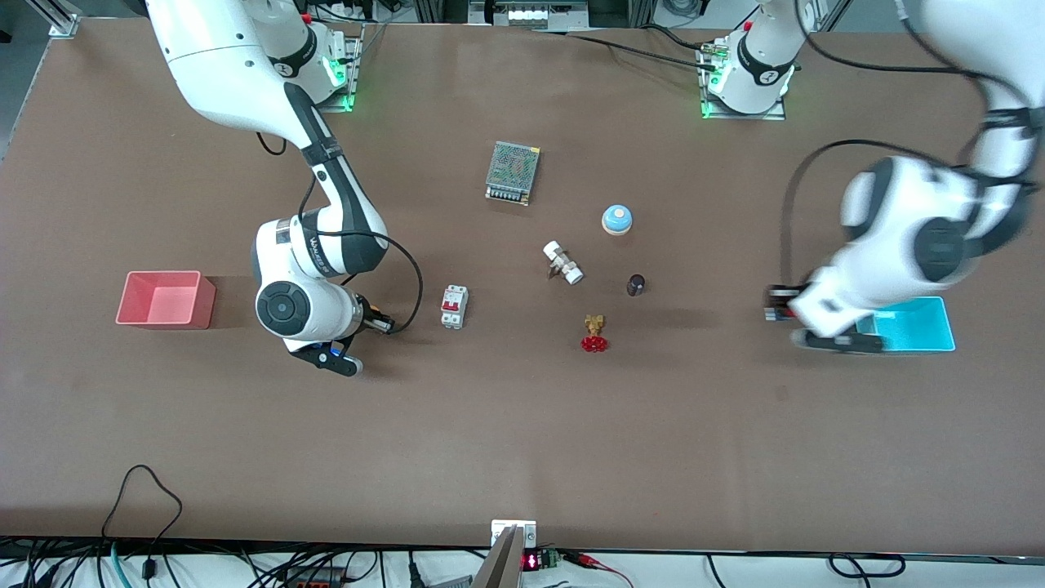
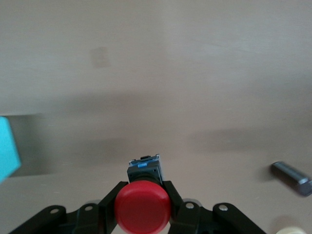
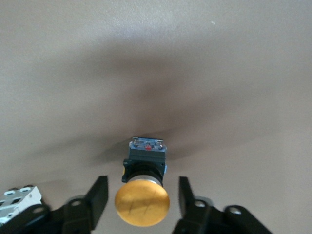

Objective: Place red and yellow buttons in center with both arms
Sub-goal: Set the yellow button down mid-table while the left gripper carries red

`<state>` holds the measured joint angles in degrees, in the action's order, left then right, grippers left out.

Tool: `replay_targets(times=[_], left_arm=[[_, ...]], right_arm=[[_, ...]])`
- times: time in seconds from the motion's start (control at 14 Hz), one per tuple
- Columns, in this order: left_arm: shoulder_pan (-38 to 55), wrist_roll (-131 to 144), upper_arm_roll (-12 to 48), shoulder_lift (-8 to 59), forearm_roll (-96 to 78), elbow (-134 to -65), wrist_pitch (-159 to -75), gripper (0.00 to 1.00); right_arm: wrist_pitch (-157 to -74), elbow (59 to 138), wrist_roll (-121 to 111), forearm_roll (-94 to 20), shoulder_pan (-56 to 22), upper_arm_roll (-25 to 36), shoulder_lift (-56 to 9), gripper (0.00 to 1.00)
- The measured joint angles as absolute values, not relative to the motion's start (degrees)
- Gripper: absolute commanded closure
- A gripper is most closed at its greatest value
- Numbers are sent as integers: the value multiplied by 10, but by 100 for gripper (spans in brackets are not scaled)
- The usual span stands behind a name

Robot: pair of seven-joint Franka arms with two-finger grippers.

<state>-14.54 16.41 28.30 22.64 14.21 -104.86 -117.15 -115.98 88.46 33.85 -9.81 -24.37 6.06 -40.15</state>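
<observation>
Start at the right arm's end of the worktop (image 1: 522, 457): the pink box (image 1: 166, 300) sits well apart from the red handwheel valve (image 1: 595, 335); between that box and the valve you have the right gripper (image 1: 377, 323), low at the worktop; in the right wrist view its fingers (image 3: 97, 192) stand apart on either side of the yellow button (image 3: 142, 202) without touching it, so the gripper is released; the button rests on the worktop with its cap toward the wrist camera.

The red-and-white circuit breaker (image 1: 454, 307) lies between that gripper and the valve; the mesh-covered power supply (image 1: 513, 172) lies farther from the front camera than the valve, as do the white fitting (image 1: 563, 262) and the blue-domed bell (image 1: 617, 220); a small dark cylinder (image 1: 636, 284) stands near the valve, toward the left arm's end.

Toward that end from the valve, your left gripper (image 1: 775, 305) is over bare worktop just beside the blue box (image 1: 918, 325); it is clenched on the red button (image 2: 143, 207), fingers (image 2: 109, 202) pressed to the cap's sides.
</observation>
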Motion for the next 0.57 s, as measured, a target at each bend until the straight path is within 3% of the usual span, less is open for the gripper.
replay_targets(times=[0.21,0.57], left_arm=[[-75,298,284,234,208,-1089,-1220,69],[-76,350,277,245,223,-1161,-1336,68]], right_arm=[[-1154,861,338,-98,-243,64,-396,0],[-1067,794,336,-98,-211,74,-312,0]])
